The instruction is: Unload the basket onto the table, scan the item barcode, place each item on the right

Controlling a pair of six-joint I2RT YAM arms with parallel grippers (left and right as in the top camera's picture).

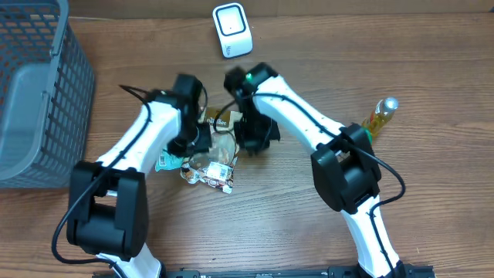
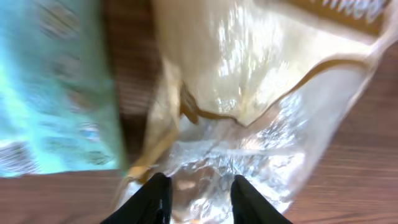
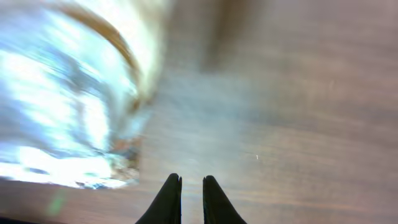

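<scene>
Two white arms, left arm (image 1: 143, 131) and right arm (image 1: 305, 116) (elbows out), bend inward over the bag (image 1: 220, 150), a crinkly clear, gold-trimmed pouch on the wooden table (image 1: 432, 208). Left gripper (image 2: 200, 183) is spread over the bag; right gripper (image 3: 191, 182), beside the bag, is nearly pressed together, empty.

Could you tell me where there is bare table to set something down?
Bare wood lies between the scanner and the bottle, and from the packets to the near edge. Around them the left gripper and right gripper sit close.
</scene>
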